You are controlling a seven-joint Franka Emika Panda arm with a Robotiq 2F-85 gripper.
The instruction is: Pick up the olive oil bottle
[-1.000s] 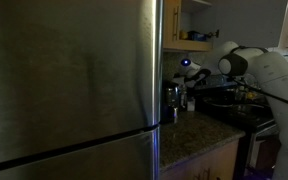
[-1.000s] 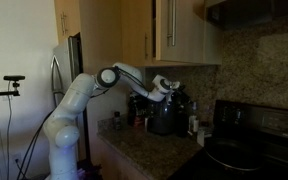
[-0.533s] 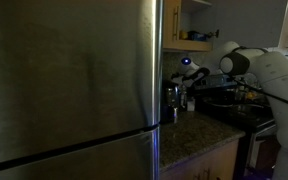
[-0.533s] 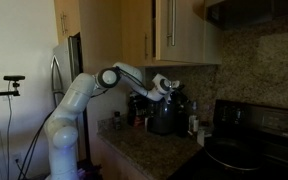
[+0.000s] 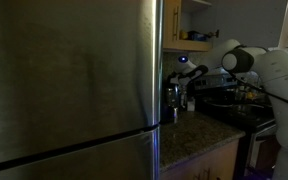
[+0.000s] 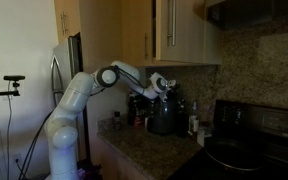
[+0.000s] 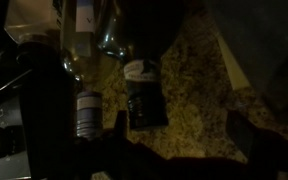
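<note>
Gripper (image 7: 179, 140), jaws seemingly apart, hovers near the olive oil bottle (image 7: 144, 95) on the counter (image 7: 199, 80); risk: a finger may strike the clear bottle (image 7: 84, 105) just left, toppling both.

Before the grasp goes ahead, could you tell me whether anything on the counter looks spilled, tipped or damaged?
Nothing stands out: the bottles look intact and the granite counter shows no spill, though the pictures are dim.
</note>
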